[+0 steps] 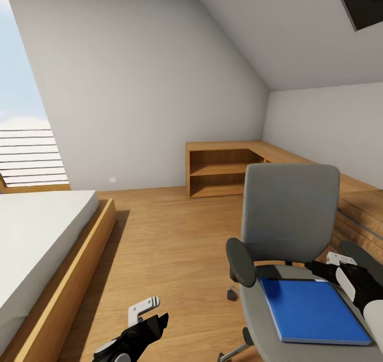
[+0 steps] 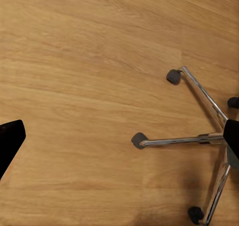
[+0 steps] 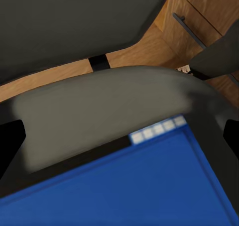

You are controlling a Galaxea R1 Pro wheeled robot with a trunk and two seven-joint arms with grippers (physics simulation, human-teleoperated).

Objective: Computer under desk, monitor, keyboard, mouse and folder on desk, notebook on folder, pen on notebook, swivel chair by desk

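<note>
Folder (image 1: pixel 313 312) flat on chair (image 1: pixel 290 213) seat, ready for pickup. Right hand (image 1: pixel 325 266) open above its far edge; left hand (image 1: pixel 151 311) open, idle over floor (image 1: pixel 170 245).

Attic bedroom: sloped ceiling (image 1: pixel 276 27), bed (image 1: pixel 37 234), wooden shelving (image 1: pixel 223 170).

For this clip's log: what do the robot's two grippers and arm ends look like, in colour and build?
Both are mostly glossy black. The left gripper has a black body with a pale grey-white bracket-like piece. The right gripper likewise shows black casing with small white parts, and a white rounded arm segment sits behind it. No cables or markings are visible.
</note>
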